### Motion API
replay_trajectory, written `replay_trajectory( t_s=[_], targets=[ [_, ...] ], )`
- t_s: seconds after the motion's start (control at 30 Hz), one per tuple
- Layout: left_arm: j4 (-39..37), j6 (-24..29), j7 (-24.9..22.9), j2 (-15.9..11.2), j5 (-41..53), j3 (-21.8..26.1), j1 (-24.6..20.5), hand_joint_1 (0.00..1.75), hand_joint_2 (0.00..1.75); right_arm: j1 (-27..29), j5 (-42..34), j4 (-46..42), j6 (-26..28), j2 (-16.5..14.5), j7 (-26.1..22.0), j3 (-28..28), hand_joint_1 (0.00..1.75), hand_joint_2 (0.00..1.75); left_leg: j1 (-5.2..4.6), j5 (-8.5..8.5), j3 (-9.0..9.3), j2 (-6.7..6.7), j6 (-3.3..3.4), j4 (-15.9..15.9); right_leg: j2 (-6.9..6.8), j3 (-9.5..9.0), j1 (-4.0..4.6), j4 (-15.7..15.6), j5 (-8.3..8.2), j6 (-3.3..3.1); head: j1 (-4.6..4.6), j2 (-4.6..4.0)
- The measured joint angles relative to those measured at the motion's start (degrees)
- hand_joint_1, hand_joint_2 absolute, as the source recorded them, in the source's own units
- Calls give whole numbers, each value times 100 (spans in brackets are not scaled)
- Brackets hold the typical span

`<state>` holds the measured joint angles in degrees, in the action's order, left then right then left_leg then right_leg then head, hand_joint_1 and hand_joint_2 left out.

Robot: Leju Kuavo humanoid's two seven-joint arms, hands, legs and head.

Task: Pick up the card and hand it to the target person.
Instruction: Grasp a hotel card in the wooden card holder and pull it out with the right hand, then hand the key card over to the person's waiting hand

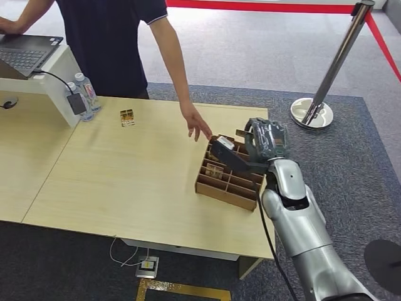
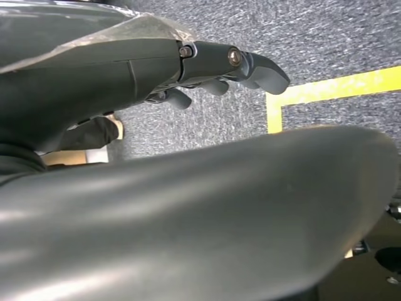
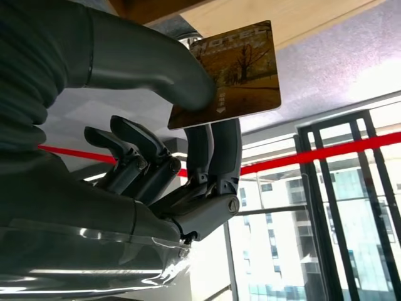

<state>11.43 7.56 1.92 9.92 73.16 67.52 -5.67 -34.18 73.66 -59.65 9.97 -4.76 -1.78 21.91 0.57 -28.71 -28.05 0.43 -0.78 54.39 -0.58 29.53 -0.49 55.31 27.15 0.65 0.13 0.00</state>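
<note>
**We have the card, now we give it away**

Our right hand [image 3: 156,157] holds the card [image 3: 227,75], pinched between the thick thumb and the darker fingers [image 3: 213,150]. From the wrist we see a brown picture with trees on it and the word "HOTEL" at one edge. From the head view, that hand [image 1: 265,139] is up over the far right end of the cardboard box [image 1: 227,188] on the table [image 1: 118,175].

We think the picking up is done, and the handing over is the step now. The person's hand [image 1: 196,124] reaches out over the table, just beside the far corner of the box and near our hand. The next move should bring the card across to that open hand, and we should keep the pinch tight until the person takes hold.

Our left hand [image 2: 222,66] hangs low over the grey floor. Its fingers are a little bent and nothing is in them.

Some things are hard to see. From the head view our own hand covers the card, so we cannot see it well there. The person is cut off at the top. The little things inside the box are too small to tell.
</note>
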Motion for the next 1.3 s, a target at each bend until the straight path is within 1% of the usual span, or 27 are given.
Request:
replay_trajectory(
  t_s=[0.13,0.23,0.33,0.47,0.67,0.93,1.1,1.3],
  targets=[
    [0,0,50,0,-28,0,3,0,0,27,-64,-741,-214,128,15,263,175,175,0,0,-1,0,0,0,0,1,0,0,0,0,1,0],
    [0,0,59,0,-48,1,0,0,0,-9,-109,-1310,-267,174,-38,535,175,175,1,0,-2,0,0,0,0,2,0,1,0,-1,0,0],
    [0,3,59,0,-74,4,-7,0,0,-167,-196,-1671,-304,133,-124,861,175,175,2,1,-2,1,-2,0,0,2,0,3,1,-1,0,0],
    [0,17,65,0,-99,12,-15,0,0,-460,-343,-1802,-312,-32,-180,1215,175,175,3,5,-2,1,-6,-1,0,2,1,4,-1,-3,1,0],
    [0,29,55,0,-101,13,-28,0,0,-796,-437,-1706,-366,-476,-196,1485,175,175,3,8,-3,1,-7,-1,0,2,1,6,-3,-6,1,0],
    [0,66,-16,2,-101,13,-30,0,0,-1021,-572,-1173,-328,-949,-310,1591,175,175,3,8,-3,1,-7,-1,0,2,1,5,-3,-6,1,0],
    [0,66,-50,5,-87,13,-29,0,0,-1120,-613,-745,-218,-1121,-341,1597,175,175,3,9,-3,1,-6,-1,0,2,1,5,-4,-6,1,0],
    [0,66,-57,9,-34,13,-29,0,0,-1195,-623,-261,-21,-1192,-386,1592,175,175,3,9,-3,0,-6,0,0,2,1,5,-4,-5,1,0]
  ],
)
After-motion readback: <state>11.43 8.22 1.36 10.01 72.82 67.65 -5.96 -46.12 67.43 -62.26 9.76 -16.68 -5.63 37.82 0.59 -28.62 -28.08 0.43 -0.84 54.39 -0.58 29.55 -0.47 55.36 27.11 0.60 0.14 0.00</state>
